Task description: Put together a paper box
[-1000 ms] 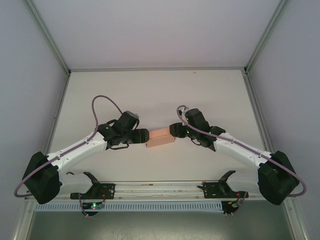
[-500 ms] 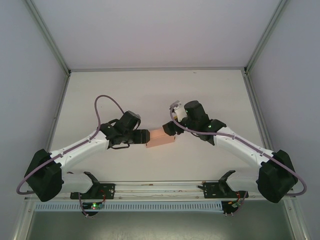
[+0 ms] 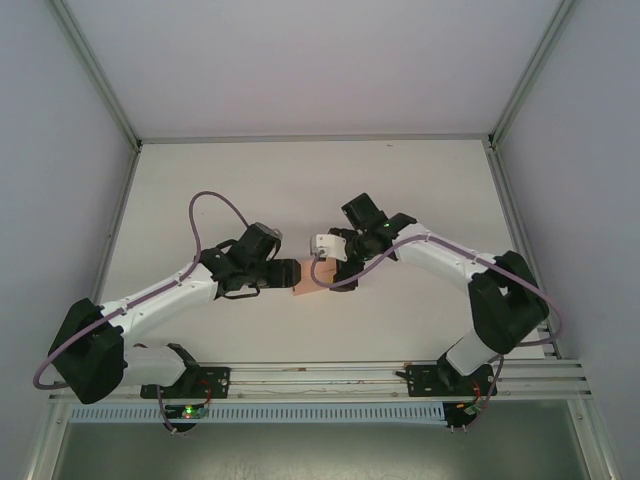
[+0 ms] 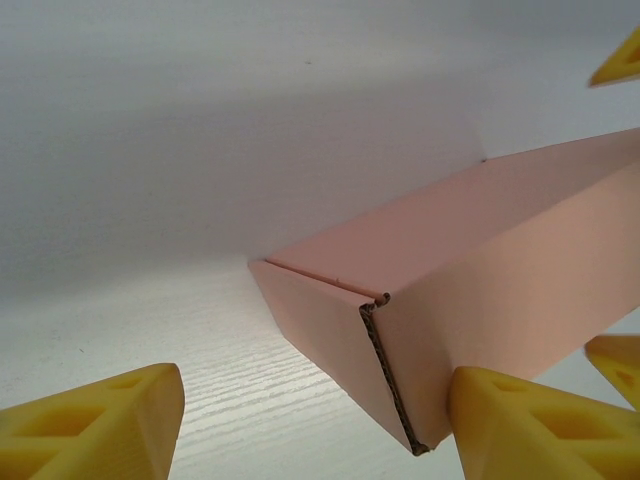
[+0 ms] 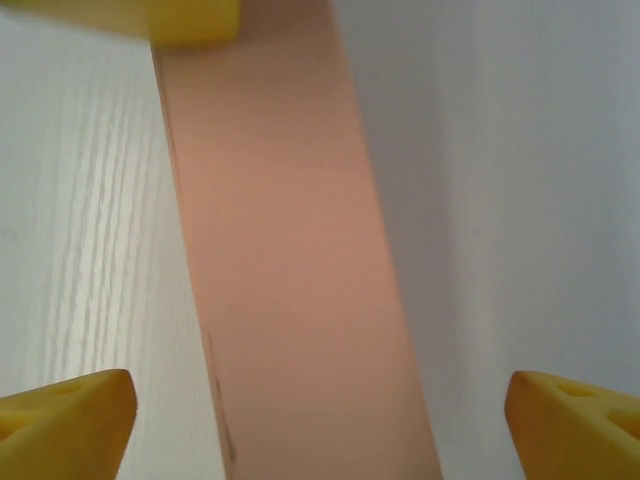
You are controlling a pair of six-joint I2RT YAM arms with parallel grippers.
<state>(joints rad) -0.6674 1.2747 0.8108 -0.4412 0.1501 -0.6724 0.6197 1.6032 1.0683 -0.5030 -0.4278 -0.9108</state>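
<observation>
The box (image 3: 306, 277) lies on the desk (image 3: 300, 190) between both claws. The left claw (image 4: 315, 405) stands open around its end, one finger (image 4: 530, 425) touching its side, the other apart. The right claw (image 5: 320, 425) hangs wide open above it, gripping nothing.

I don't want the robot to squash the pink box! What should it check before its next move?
1. Paper box resting on the table: ok.
2. Right gripper open, one finger on each side of the box with gaps: ok.
3. Left gripper holding the box steady: not ok. It is open, with one finger by the box's corner and the other apart.
4. Near end flap closed properly: cannot tell. A raw card edge shows at the corner.
5. Far end of the box closed: cannot tell. The right gripper covers it from above.
</observation>
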